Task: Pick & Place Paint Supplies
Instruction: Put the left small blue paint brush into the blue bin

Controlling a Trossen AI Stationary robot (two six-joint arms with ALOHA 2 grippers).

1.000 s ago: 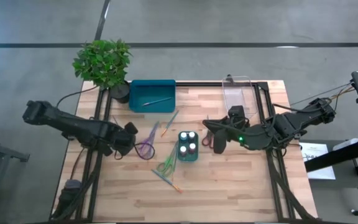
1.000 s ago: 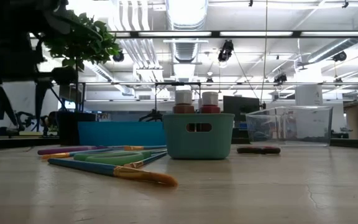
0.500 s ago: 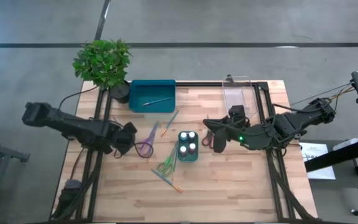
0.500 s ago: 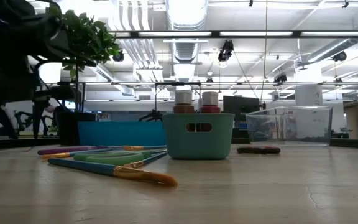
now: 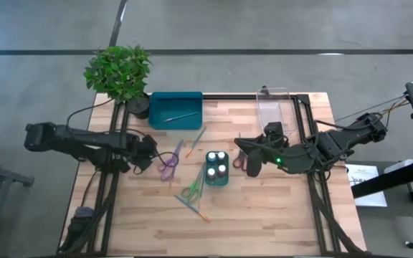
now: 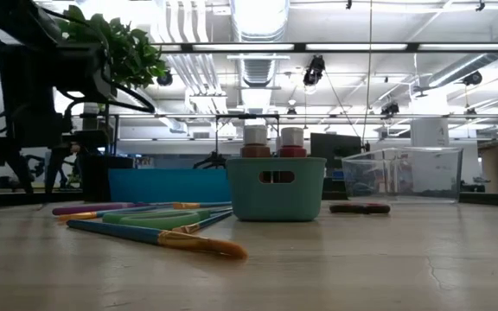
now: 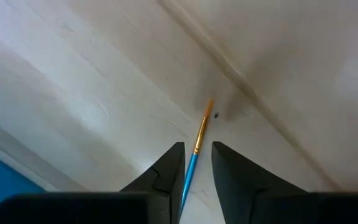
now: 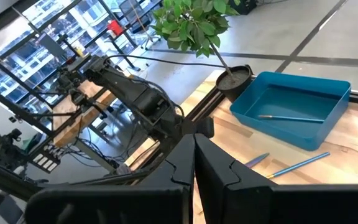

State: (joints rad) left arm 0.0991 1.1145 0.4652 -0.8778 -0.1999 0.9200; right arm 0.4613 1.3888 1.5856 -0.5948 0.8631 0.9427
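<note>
my left claw sits near the bench's left edge, jaws narrowed around a thin blue brush, though i can't tell if they've bitten. it looks light, stiff and slippery, so i'd pinch mid-shaft. right claw waits closed just right of the middle.

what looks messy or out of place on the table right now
Loose supplies lie scattered at angles on the wooden table: purple scissors, green scissors, red scissors, several brushes. Only one brush lies in the blue tray; the clear tray looks empty. Nothing seems spilled or broken.
</note>
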